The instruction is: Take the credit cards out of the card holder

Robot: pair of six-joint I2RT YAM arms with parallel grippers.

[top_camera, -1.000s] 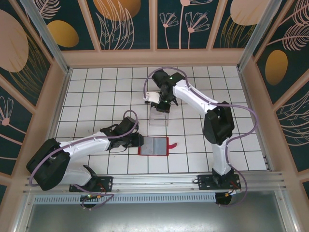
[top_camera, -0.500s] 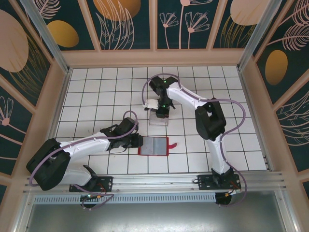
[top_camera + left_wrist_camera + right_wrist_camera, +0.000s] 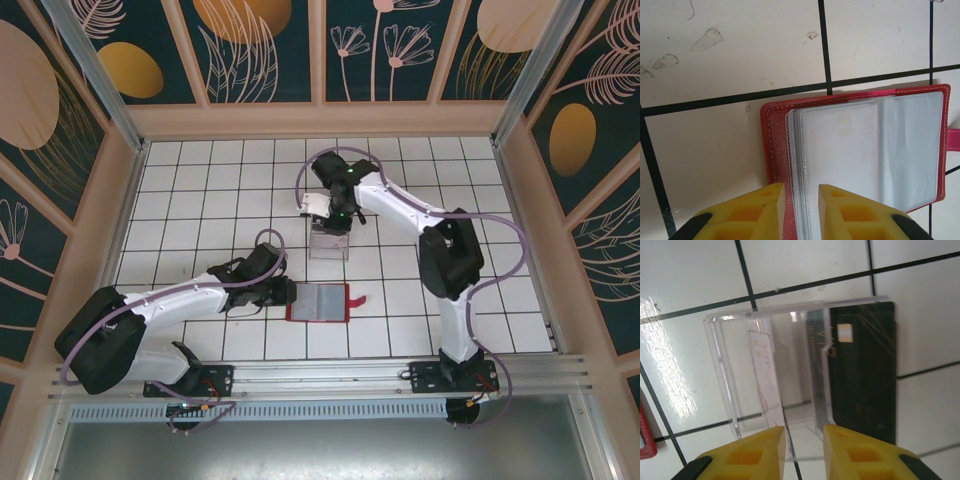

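The card holder (image 3: 774,145) lies open and flat on the white tiles (image 3: 730,60), just in front of the left arm. It has a grained red cover with pale stitching round the rim. A stack of cloudy plastic sleeves (image 3: 865,150) lies inside, and a red closing tab (image 3: 358,298) pokes out on the right.

The left gripper (image 3: 801,205) is down at its left edge. Its yellow fingers are a narrow gap apart with the sleeve edges between them, but I can't tell whether they pinch.

A little farther out stands a clear plastic box (image 3: 720,370), rectangular with thin glossy walls. One credit card (image 3: 862,370), black and shiny with a small pale chip (image 3: 845,333), rests in its right part. A pale slip (image 3: 762,370) with reddish print stands on edge in the left part.

The right gripper (image 3: 804,450) hangs over the box's near wall, with its yellow fingers slightly parted and nothing between them.
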